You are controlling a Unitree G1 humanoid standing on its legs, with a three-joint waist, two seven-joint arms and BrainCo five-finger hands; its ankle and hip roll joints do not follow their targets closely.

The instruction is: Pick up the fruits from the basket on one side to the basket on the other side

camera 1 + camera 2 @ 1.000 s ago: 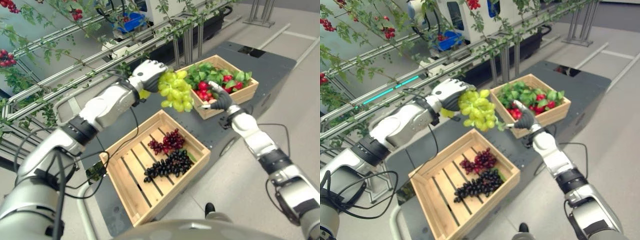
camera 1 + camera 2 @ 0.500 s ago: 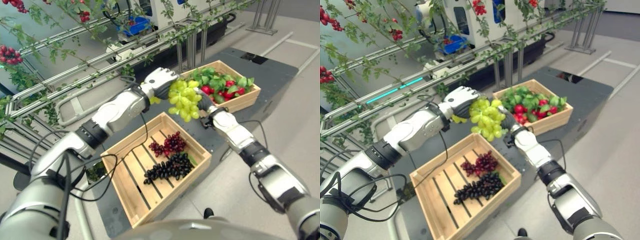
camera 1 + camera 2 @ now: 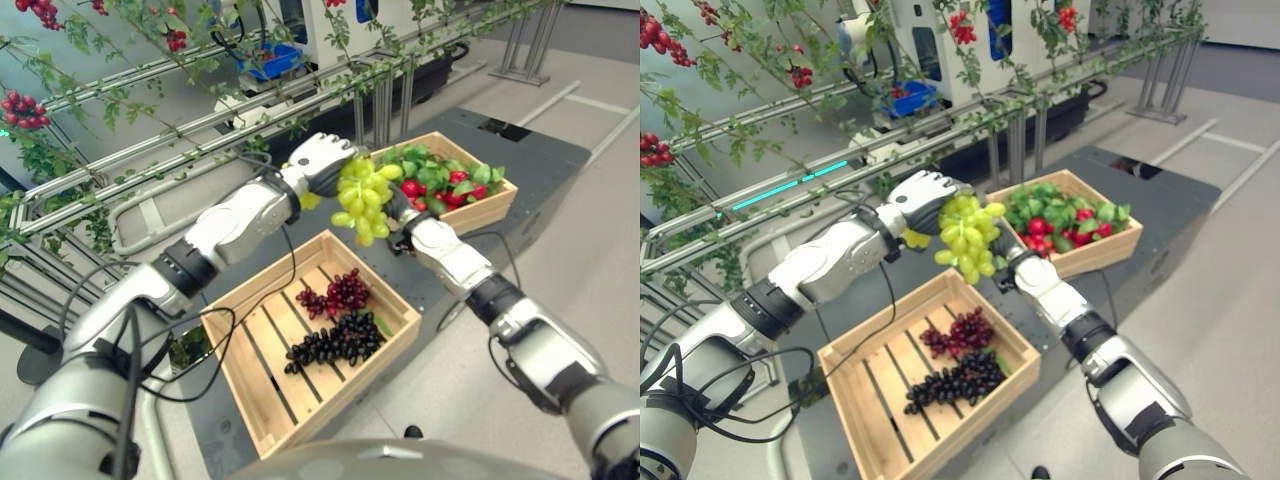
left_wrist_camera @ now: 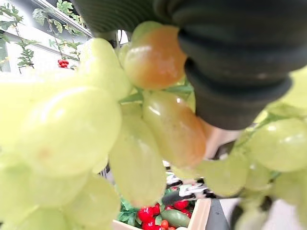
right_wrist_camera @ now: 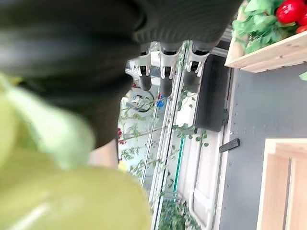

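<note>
Two hands meet at one bunch of green grapes in the air.

The left hand has its fingers curled round the top of the green grapes, which hang above the gap between the two baskets. The right hand is just behind and under the bunch; its fingers are open. Below, on the dark desk, the near basket holds red grapes and black grapes. The far basket holds red fruits among green leaves.
</note>
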